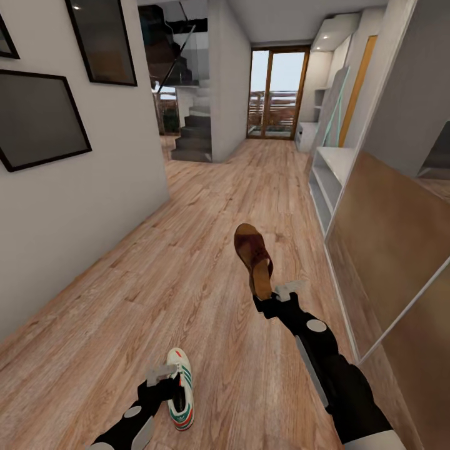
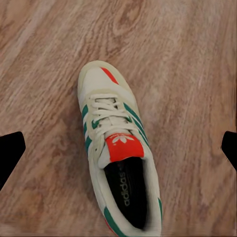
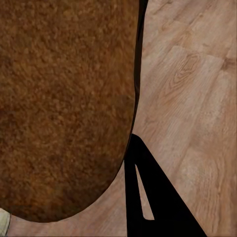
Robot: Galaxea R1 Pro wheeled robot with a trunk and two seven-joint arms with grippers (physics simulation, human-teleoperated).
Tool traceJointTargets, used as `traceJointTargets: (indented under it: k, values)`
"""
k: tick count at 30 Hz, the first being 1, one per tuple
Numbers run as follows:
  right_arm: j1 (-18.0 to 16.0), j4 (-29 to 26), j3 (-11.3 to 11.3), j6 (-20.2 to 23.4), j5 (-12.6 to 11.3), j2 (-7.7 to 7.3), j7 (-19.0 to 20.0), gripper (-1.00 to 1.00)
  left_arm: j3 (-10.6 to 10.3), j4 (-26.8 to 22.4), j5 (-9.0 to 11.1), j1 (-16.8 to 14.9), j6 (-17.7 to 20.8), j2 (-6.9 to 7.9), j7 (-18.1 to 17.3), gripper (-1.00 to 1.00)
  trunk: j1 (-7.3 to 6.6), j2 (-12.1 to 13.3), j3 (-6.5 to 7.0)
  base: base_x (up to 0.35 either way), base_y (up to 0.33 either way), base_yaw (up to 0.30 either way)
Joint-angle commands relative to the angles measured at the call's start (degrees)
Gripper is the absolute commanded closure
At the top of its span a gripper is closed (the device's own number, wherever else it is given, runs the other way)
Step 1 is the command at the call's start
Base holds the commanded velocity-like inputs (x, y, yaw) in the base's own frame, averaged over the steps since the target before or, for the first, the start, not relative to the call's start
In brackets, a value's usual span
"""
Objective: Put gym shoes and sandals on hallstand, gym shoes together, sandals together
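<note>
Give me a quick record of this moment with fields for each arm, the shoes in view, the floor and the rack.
left gripper: open, fingers apart on either side of a sneaker, above it
sneaker: white with green stripes, upright on the wood floor
right gripper: shut on a brown sandal, held off the floor
sandal: footbed close to the right wrist camera
shoe rack: ahead on the right wall; no shoes visible on it
other sneaker and sandal: location cannot be told
</note>
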Motion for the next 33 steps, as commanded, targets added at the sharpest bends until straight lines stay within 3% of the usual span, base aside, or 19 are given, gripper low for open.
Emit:
traceJointTargets:
  k: [1,4,8,21,33]
  values:
    - [0.0,-2.4,-0.1,2.0,0.3,0.55,0.3,1.00,0.3,0.3,1.5,-0.1,-0.3,-0.14,-0.3,-1.00,-0.01,0.0,-0.05,0.000,0.000,0.000]
    - [0.0,-4.3,-0.1,3.5,0.2,0.96,0.4,1.00,0.2,0.4,2.9,0.0,-0.4,-0.29,-0.5,-1.00,-0.01,0.0,-0.05,0.000,0.000,0.000]
    - [0.0,-4.8,-0.1,3.9,0.2,0.99,0.4,1.00,0.2,0.5,3.2,0.0,-0.4,-0.27,-0.5,-1.00,-0.01,0.0,-0.13,0.000,0.000,0.000]
    - [0.0,-5.1,-0.2,4.1,0.3,0.93,0.4,1.00,0.2,0.7,3.4,0.4,-0.5,-0.26,0.1,-1.00,2.85,-5.2,-3.16,0.000,0.000,0.000]
    - [0.0,-5.1,-0.2,4.0,0.3,0.92,0.4,1.00,-0.2,0.0,3.0,0.6,-5.0,-0.79,0.1,-1.00,3.03,-5.3,-5.01,0.000,0.000,0.000]
